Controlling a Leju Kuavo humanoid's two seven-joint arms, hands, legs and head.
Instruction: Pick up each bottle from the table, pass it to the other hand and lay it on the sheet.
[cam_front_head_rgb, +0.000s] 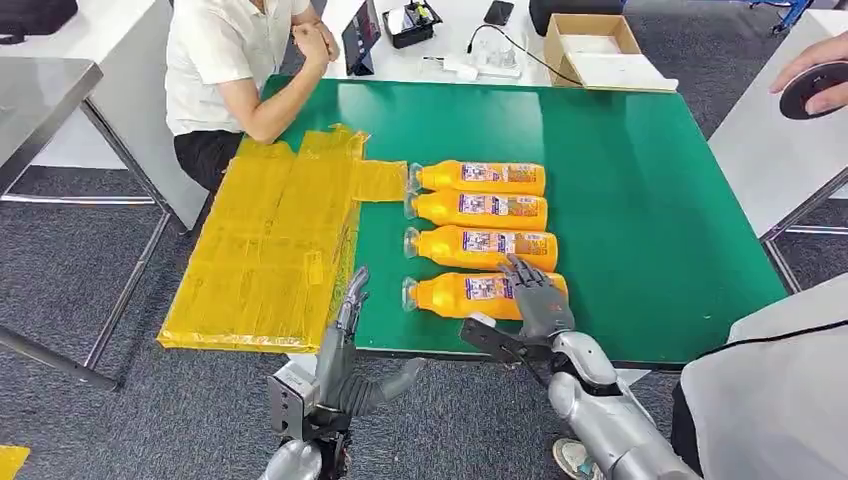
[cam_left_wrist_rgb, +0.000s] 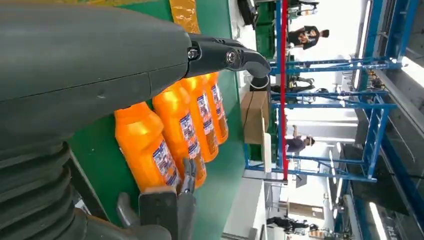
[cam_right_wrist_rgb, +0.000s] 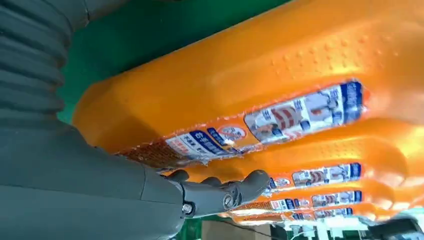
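a green desk (cam_front_head_rgb: 620, 180) stands on grey carpet floor (cam_front_head_rgb: 80, 260). white tables surround it: one beyond its far edge (cam_front_head_rgb: 460, 40) carrying a cardboard box (cam_front_head_rgb: 590, 45), a black tray (cam_front_head_rgb: 410, 22), a phone (cam_front_head_rgb: 498, 12) and a white cable strip (cam_front_head_rgb: 480, 62); one past its right edge (cam_front_head_rgb: 780, 150); one at the left (cam_front_head_rgb: 110, 90), beside a grey-topped one (cam_front_head_rgb: 40, 100). a person in a white shirt (cam_front_head_rgb: 225, 70) sits at the far left corner. in the left wrist view, blue metal racking (cam_left_wrist_rgb: 370, 100) and a red post (cam_left_wrist_rgb: 284, 90) stand in a brightly lit hall.
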